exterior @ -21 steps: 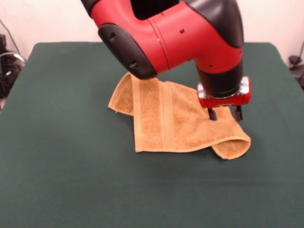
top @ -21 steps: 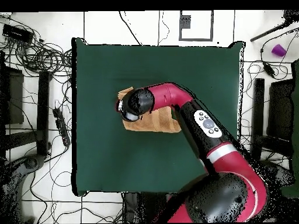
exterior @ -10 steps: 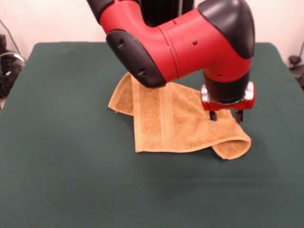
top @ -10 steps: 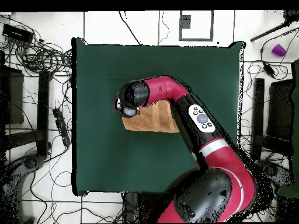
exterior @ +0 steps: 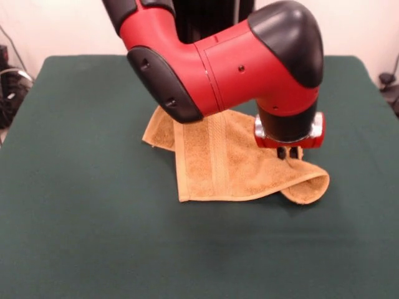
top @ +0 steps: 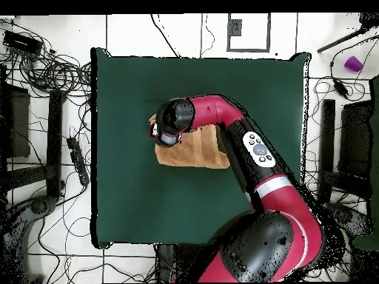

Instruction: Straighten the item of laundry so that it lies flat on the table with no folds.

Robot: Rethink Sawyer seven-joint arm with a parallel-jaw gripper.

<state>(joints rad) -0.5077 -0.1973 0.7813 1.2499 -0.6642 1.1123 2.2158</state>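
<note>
From the front you see the orange-tan terry towel (exterior: pixel 234 163) lying near the middle of the large table covered in dark green cloth (exterior: pixel 87 212). Its looped pile is coarse, and a flatter woven band runs down its left part. The cloth is not flat: a layer lies doubled over, and the right corner curls into a soft rolled lip that stands off the table. The glossy red and black arm comes down over the towel's right part, and its jaws (exterior: pixel 288 151) sit close together on the fabric just under the silver-and-red wrist collar, clenched on a pinch of the towel as far as you can see.

From overhead the towel (top: pixel 194 150) shows as a folded tan wedge left of the table's middle, with the green table (top: pixel 133 192) around it. The arm's rounded black-capped wrist covers the towel's left end and hides the jaws from you.
</note>
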